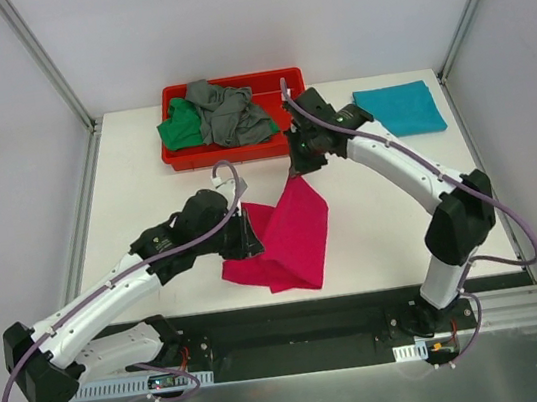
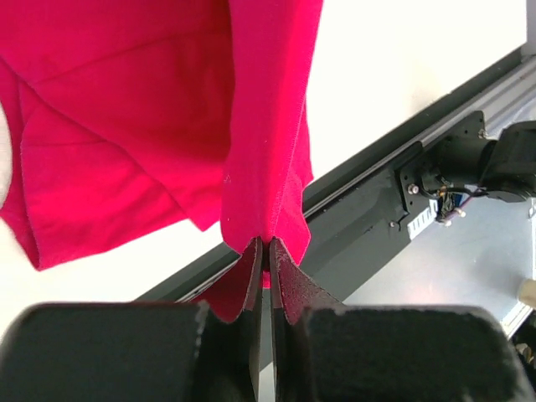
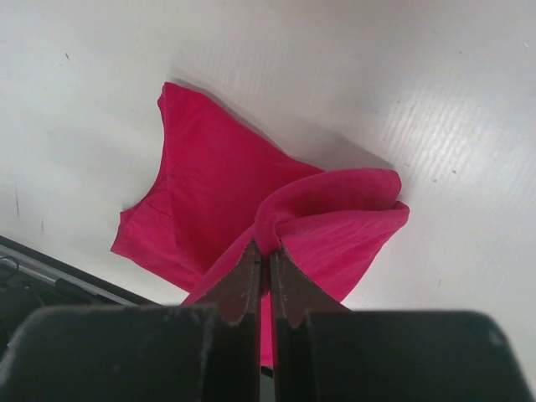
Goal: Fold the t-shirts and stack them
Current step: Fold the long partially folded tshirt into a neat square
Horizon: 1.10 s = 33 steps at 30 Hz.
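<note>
A magenta-pink t-shirt (image 1: pixel 290 243) hangs between both grippers above the table's near middle, its lower part resting on the table. My left gripper (image 1: pixel 252 236) is shut on its left edge, the cloth (image 2: pixel 251 126) pinched between the fingertips (image 2: pixel 266 244). My right gripper (image 1: pixel 300 168) is shut on the shirt's top corner, a fold of pink fabric (image 3: pixel 335 218) caught in the tips (image 3: pixel 269 249). A teal t-shirt (image 1: pixel 399 108) lies folded at the back right. A green t-shirt (image 1: pixel 180 128) and a grey t-shirt (image 1: pixel 227 113) are crumpled in the red tray (image 1: pixel 283 81).
The red tray stands at the back middle of the white table (image 1: pixel 136 190). A black rail (image 1: pixel 297 323) runs along the near edge with both arm bases on it. Metal frame posts (image 1: pixel 46 62) rise at the back corners.
</note>
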Available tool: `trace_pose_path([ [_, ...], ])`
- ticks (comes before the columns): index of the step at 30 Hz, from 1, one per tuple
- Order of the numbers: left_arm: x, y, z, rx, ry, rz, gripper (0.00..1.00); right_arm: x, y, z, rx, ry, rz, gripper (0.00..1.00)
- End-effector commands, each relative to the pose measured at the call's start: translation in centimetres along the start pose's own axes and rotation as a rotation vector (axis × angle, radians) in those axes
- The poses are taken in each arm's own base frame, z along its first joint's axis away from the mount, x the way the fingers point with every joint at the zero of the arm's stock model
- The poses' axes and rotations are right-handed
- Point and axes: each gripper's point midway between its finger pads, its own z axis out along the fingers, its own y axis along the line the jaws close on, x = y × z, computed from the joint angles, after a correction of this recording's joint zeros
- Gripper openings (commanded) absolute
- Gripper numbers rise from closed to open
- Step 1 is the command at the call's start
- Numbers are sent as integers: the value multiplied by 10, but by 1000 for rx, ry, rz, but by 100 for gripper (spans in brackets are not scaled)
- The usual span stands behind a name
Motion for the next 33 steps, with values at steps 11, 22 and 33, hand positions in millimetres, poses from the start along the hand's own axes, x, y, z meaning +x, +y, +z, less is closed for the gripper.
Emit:
trace_pose_path([
  [11,26,92,8,-283,54,-196,0,-43,35,62,-25,-84,26,0],
  [22,38,153,17,-529,62,-298,0,-40,61,140,-120,-53,33,8],
  [33,50,169,2,-629,64,-337,18,-40,96,157,-245,-32,0,44],
])
